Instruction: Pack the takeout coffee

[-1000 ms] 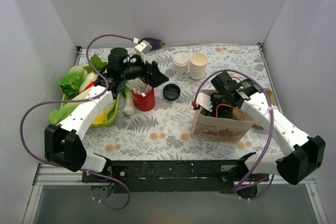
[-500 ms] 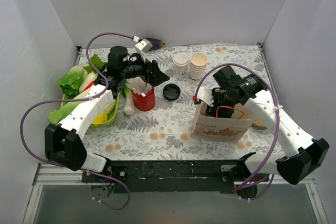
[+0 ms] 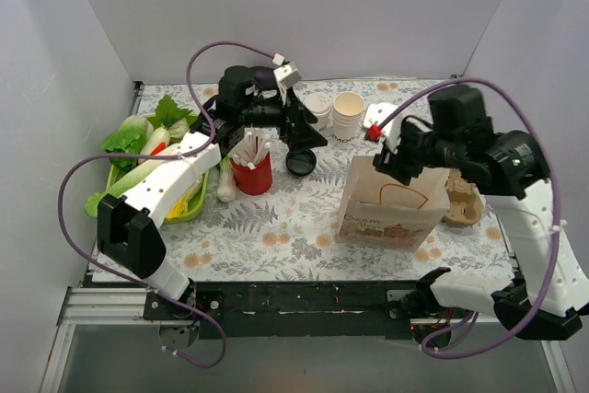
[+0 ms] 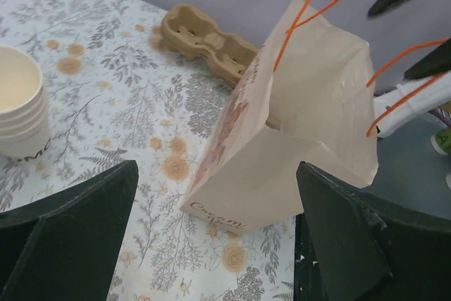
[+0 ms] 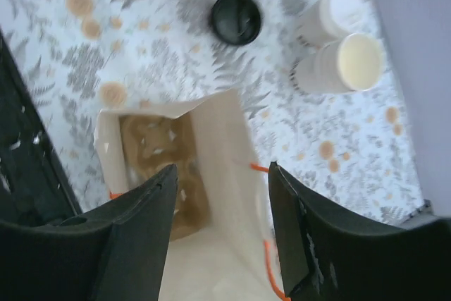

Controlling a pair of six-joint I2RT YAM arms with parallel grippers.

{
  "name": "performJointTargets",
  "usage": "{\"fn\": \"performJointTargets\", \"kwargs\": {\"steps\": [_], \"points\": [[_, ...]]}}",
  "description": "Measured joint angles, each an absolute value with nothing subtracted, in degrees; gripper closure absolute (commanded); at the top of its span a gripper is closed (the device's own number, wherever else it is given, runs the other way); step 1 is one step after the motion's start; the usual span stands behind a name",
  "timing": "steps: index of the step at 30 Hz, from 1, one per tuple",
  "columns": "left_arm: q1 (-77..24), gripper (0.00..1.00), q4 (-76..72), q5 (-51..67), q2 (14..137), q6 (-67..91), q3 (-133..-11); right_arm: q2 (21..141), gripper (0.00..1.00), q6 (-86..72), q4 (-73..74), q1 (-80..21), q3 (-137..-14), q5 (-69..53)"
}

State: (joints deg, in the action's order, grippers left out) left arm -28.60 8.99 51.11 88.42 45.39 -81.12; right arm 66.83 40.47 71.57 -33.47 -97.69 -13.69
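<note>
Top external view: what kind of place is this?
Likely a lab test cell staged as a takeout counter: plain white walls box in a fern-print tablecloth, with a paper bag and lidded coffee cup laid out.

I work over a pale tablecloth (image 3: 285, 223) printed with grey ferns and tan blossoms. Plain white panels shut me in: a back wall (image 3: 304, 16), a left wall (image 3: 55, 89) and a right wall (image 3: 543, 34). A black rail (image 3: 304, 299) runs along the near edge. The light is soft and even.
</note>
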Motion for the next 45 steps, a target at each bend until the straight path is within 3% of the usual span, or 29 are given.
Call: {"fn": "performJointTargets", "kwargs": {"steps": [6,11,14,16,17,19,21,23,24,30,36,45], "points": [[-34.81,0.04,9.10,53.82,97.60,44.75,-91.98,66.06,0.35,34.63,63.64,-29.32,-109.43,-12.62],[-40.40,0.07,10.13,54.04,104.97,43.64,-98.54,61.17,0.31,31.83,56.07,-26.11,-103.39,-5.48],[-42.83,0.16,10.81,54.00,107.37,43.03,-99.33,58.72,0.31,30.17,52.60,-22.59,-98.19,-0.69],[-43.90,0.25,11.22,53.39,108.33,42.54,-99.37,58.06,0.31,28.99,50.83,-20.16,-96.05,1.76],[-44.40,0.36,11.53,53.04,108.77,42.28,-99.37,58.02,0.31,28.47,50.19,-19.25,-95.35,2.59],[-45.21,0.49,12.08,52.51,109.60,41.80,-99.63,58.22,0.31,27.35,48.64,-17.21,-93.97,3.97],[-45.74,0.77,12.49,51.96,110.52,41.28,-100.57,58.37,0.30,26.74,47.92,-16.03,-93.32,4.78],[-46.11,0.96,12.88,51.46,110.85,40.64,-101.10,58.35,0.31,26.30,47.07,-15.05,-92.77,5.32],[-46.17,1.00,13.08,51.33,110.80,40.25,-101.21,58.26,0.30,26.22,46.59,-14.79,-92.58,5.56],[-46.22,1.00,15.59,48.27,108.09,34.30,-99.72,56.93,0.30,26.11,44.03,-14.15,-89.71,6.33],[-46.22,1.00,18.20,41.98,96.55,24.58,-92.44,56.53,0.31,26.11,42.19,-13.54,-86.35,6.96],[-47.46,1.00,12.47,35.24,73.30,12.32,-67.72,55.94,0.32,26.09,41.41,-13.13,-80.51,6.70]]}}
